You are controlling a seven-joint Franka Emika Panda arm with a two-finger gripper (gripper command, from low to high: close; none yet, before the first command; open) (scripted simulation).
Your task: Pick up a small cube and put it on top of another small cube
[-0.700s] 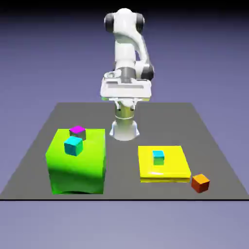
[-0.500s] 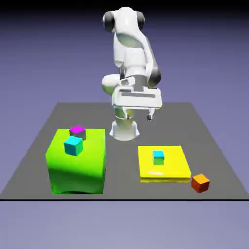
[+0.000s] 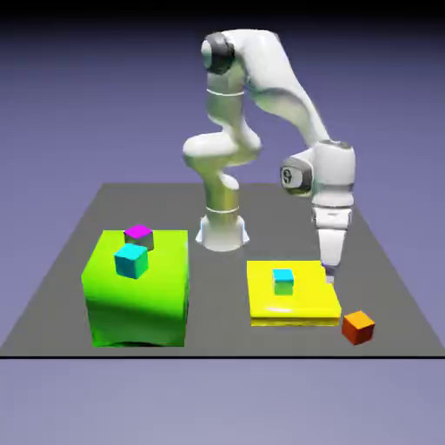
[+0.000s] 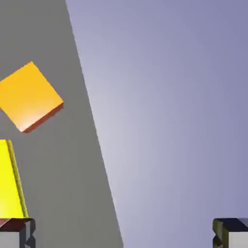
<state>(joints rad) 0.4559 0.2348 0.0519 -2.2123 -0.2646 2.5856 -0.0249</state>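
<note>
The small orange cube (image 3: 358, 327) lies on the grey table near its front edge, just off the yellow slab's corner on the exterior view's right. In the hand view the orange cube (image 4: 30, 96) appears at the upper left, well away from the fingers. The magenta-topped cube (image 3: 138, 235) sits on the back of the big green block (image 3: 136, 300). My gripper (image 3: 329, 276) hangs over the slab's right edge, behind and above the orange cube. It is open, and the gripper (image 4: 124, 235) holds nothing between its wide-set fingertips (image 4: 17, 232).
A cyan cube (image 3: 131, 260) stands on the green block in front of the magenta one. A smaller cyan cube (image 3: 283, 281) rests on the flat yellow slab (image 3: 304, 304). The slab's edge (image 4: 9, 179) and the table's edge show in the hand view.
The arm has swung toward the exterior view's right and reached down, from high in front of the base to low over the yellow slab's right edge. The cubes have not moved.
</note>
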